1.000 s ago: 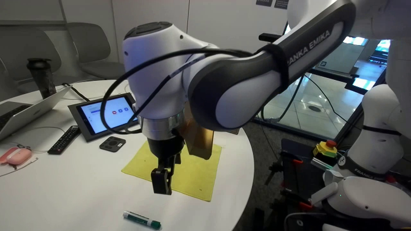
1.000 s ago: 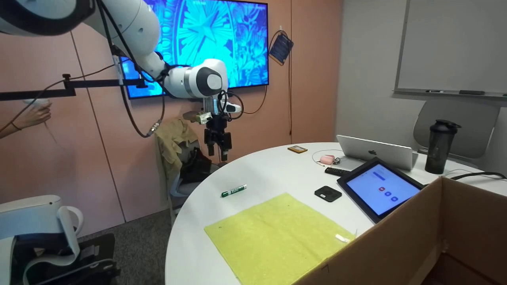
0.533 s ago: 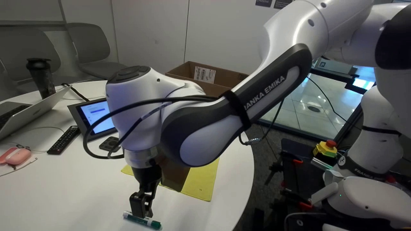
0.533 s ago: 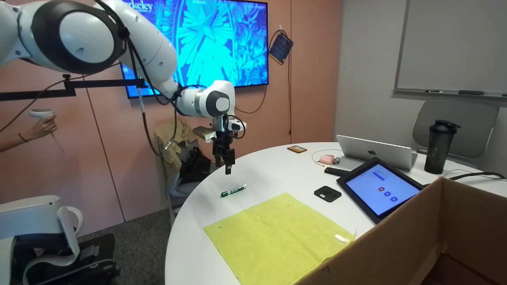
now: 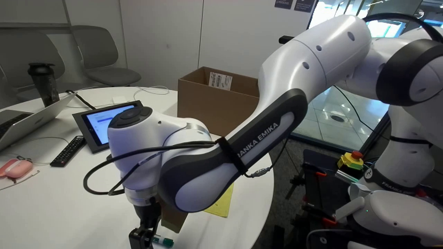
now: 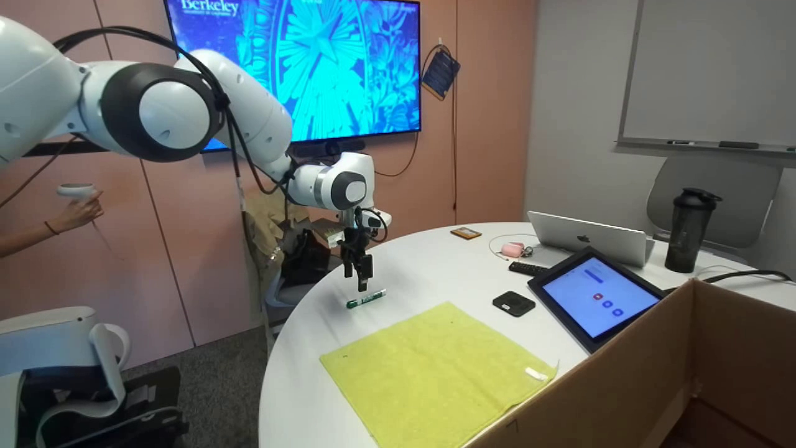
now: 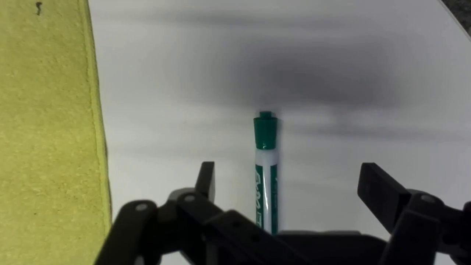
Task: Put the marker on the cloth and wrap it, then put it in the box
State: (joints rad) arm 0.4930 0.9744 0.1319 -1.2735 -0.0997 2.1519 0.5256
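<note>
The green-and-white marker (image 7: 265, 184) lies on the white table, its green cap pointing up in the wrist view; its lower end is hidden behind the gripper. It also shows in both exterior views (image 5: 163, 241) (image 6: 365, 299). My gripper (image 7: 288, 178) is open and empty just above the marker, with one finger on each side; the marker is nearer the left finger. The gripper also shows in an exterior view (image 6: 356, 281). The yellow cloth (image 6: 435, 373) lies flat beside the marker, and along the left of the wrist view (image 7: 48, 129). The open cardboard box (image 5: 214, 110) stands beyond the cloth.
A tablet on a stand (image 6: 600, 298), a black puck-like device (image 6: 514, 303), a remote (image 6: 528, 269), a laptop (image 6: 591, 239), a dark bottle (image 6: 691, 230) and a pink case (image 6: 513, 250) are on the table (image 6: 423, 267). The table edge curves near the marker.
My gripper has come down steadily from well above the table to just over the marker, still open. The marker, cloth and box have not moved.
</note>
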